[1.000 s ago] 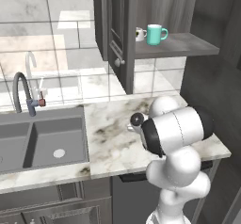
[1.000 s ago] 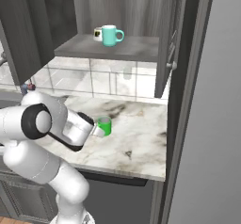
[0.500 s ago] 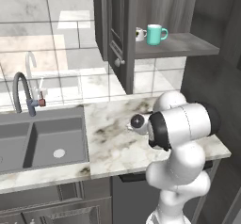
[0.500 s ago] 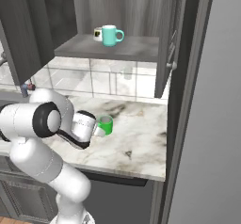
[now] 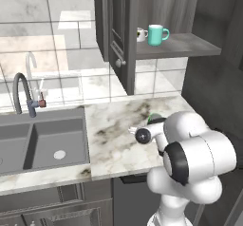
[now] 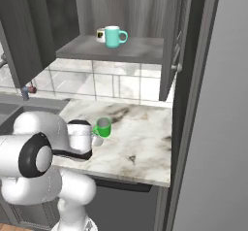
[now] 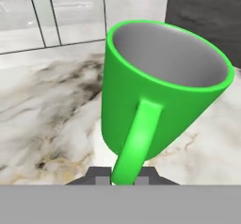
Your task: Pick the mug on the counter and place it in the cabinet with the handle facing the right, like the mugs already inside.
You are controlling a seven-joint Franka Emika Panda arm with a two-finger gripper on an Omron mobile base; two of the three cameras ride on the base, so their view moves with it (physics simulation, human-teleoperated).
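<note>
Up at twelve o'clock in the right base view: cabinet, door swung open, shelf carrying a teal mug and, touching or just beside it at nine o'clock, a small white mug; teal loop pointing to three o'clock.

Below: marble table, glossy and hard, so little friction under anything pushed across it.

On the table, near the middle of its width in that view: green mug, upright, mouth open to the ceiling, grey inside. Probably ceramic or similar: stiff, light enough for one arm, but glazed and slick, and brittle if knocked against the shelf edge.

Green handle aimed straight back at the camera in the hand view, running down to six o'clock.

Tool closed, its two dark tips pinched on the handle's lower end. Sensible hold in principle, since the loop fixes which way the handle points; likely prone to swinging or slipping, though, with the cup's weight hanging off a thin, smooth strap. Slow lift advisable, cup kept level.
</note>
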